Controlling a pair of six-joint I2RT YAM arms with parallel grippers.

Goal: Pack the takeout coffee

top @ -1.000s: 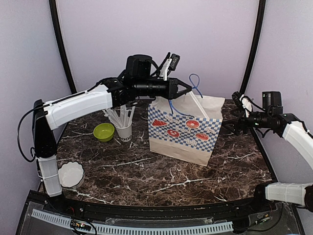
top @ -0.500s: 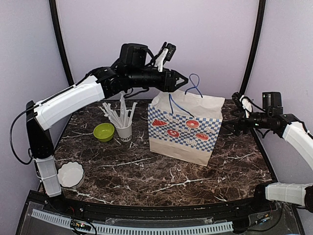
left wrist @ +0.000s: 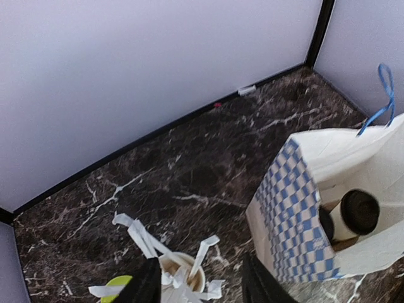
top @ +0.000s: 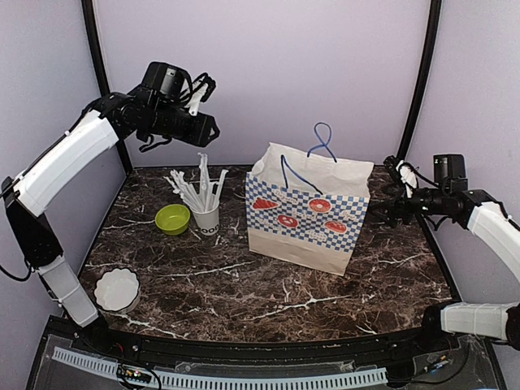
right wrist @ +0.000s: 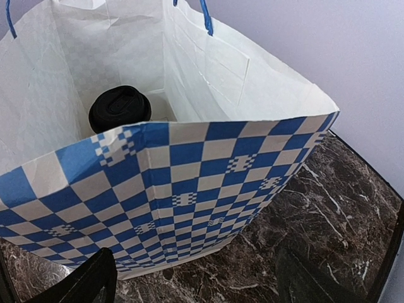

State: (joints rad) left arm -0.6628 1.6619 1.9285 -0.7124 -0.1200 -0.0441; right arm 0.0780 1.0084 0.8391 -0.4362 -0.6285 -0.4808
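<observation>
Nearest the arm bases, a white fluted bowl [top: 118, 289] sits at the left corner of the marble table [top: 268, 305]; further in, a green bowl [top: 172, 218] and, just beside it, the straw cup [top: 206, 218], whose straws are part of this job; centre stage, the checked paper bag [top: 307, 213] stands upright, mouth open; down inside, the left wrist view shows one coffee cup [left wrist: 360, 212] plainly under its black lid, and a second dark lid [left wrist: 324, 222] just beside it, half hidden by the bag wall; level with the bag's right side hovers the right gripper [top: 388, 210], jaws spread wide, nothing in them; far back and high on the left hangs the left gripper [top: 210, 130], fingers [left wrist: 149, 285] parted roughly halfway, empty. My read: both coffees are in, loading is not done; next calls for the left arm to fetch another straw from the cup without snagging the blue handles [top: 323, 136] or nudging the bag.
</observation>
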